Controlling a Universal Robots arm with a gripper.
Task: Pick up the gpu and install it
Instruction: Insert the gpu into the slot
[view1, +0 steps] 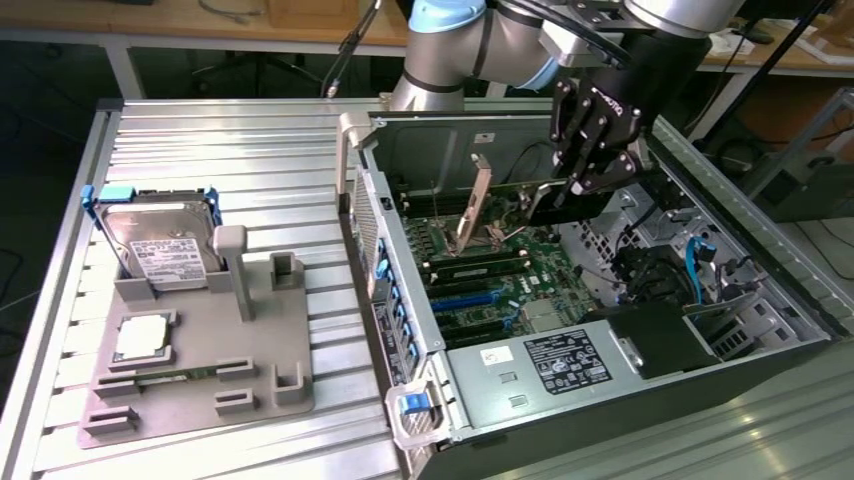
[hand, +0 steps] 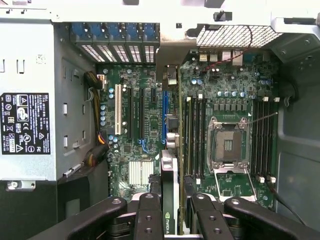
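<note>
Exterior view
Arm: reaching down from the rear of the table into the open computer case, wrist section tilting toward the exterior view's left.
Gripper: hanging inside the case above the motherboard, black fingers pointing downward and pinching the gpu.
Gpu: being held on edge over the board, its silver bracket standing at the end toward the exterior view's left, slanting slightly.
Grey fixture tray: lying on the ribbed table to the exterior view's left of the case, well apart from the gripper.
Hard drive: sitting in the tray's far end.

Wrist view
Gripper: looking straight down into the case, two black fingers pressing in on either side of a thin card.
Gpu: showing edge-on between the fingers, a green NVIDIA mark on its top edge, running up toward the slot area.
Motherboard: lying below, blue slot just beside the card's line; whether the card is touching a slot I cannot tell.
CPU socket: sitting open, beside the RAM slots.
Power supply label: showing on the grey housing.
</note>
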